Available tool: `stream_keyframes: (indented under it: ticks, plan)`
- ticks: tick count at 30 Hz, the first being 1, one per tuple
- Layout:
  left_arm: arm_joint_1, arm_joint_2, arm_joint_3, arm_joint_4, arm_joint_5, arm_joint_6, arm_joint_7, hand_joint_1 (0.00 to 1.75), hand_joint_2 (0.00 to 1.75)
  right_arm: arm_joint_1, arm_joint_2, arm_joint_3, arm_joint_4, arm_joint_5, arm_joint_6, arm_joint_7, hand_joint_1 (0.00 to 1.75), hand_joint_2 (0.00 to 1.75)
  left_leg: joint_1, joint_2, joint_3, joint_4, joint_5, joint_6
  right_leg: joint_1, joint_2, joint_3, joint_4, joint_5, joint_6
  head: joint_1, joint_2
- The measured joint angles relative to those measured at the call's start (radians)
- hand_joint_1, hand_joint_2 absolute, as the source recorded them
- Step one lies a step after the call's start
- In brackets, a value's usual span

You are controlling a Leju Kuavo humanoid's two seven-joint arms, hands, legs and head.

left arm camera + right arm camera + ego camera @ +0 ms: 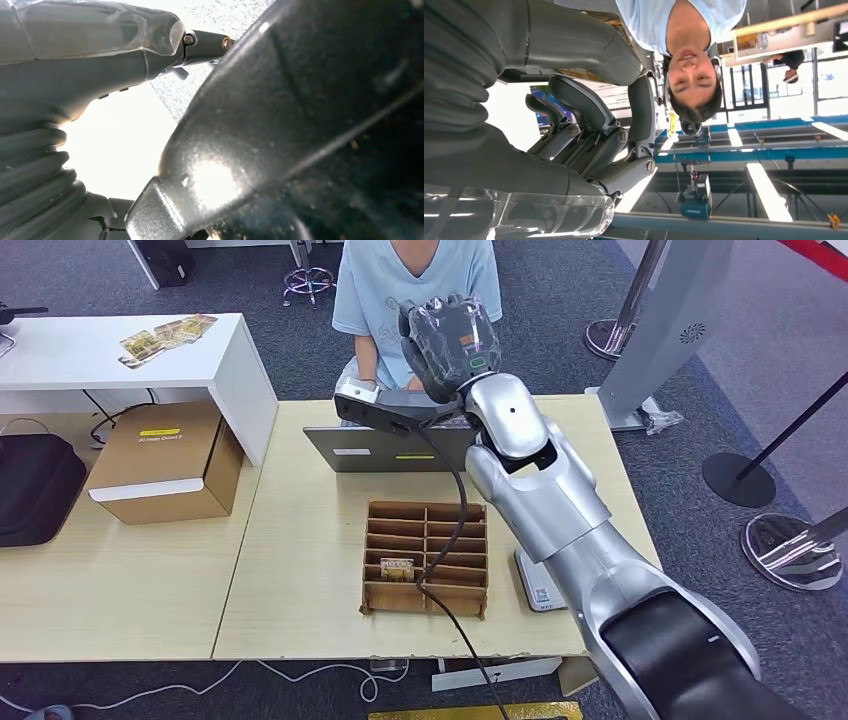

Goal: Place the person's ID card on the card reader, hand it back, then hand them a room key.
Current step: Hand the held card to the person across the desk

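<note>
My right hand (450, 340) is raised over the far edge of the table, close in front of the seated person (415, 280) in a light blue shirt. In the right wrist view the thumb (589, 45) and curled fingers (589, 135) pinch a thin gold-patterned room key card (574, 73), mostly hidden by the thumb. Another gold key card (397, 568) sits in a compartment of the brown cardboard divider box (427, 558). The white card reader (540, 590) lies right of the box, partly under my forearm. My left hand (100, 45) hangs low; its grip is unclear.
A grey laptop (390, 448) stands between the box and the person. Several gold cards (165, 337) lie on the white side table (120, 365); a cardboard carton (165, 465) sits below it. A black cable (450, 540) crosses the box. Stanchion bases (738, 480) stand to the right.
</note>
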Motion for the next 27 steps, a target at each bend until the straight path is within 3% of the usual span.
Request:
stream_keyframes:
  ticks: [10,27]
  plan:
    - [0.005,-0.002,0.011,0.000,0.019,0.015,0.003,0.00,1.75,-0.076,0.018,0.006,0.139,-0.005,0.003,0.008,1.75,1.75,-0.001,0.000,0.000,0.000,0.000,0.000,0.000,0.000,0.000,0.000,0.000,0.000,0.000,0.000]
    - [0.025,-0.009,0.077,0.000,0.070,0.058,0.000,0.00,1.75,-0.091,0.018,0.006,0.220,-0.014,-0.008,0.015,1.75,1.75,-0.001,0.000,0.000,0.000,0.000,0.000,0.000,0.000,0.000,0.000,0.000,0.000,0.000,0.000]
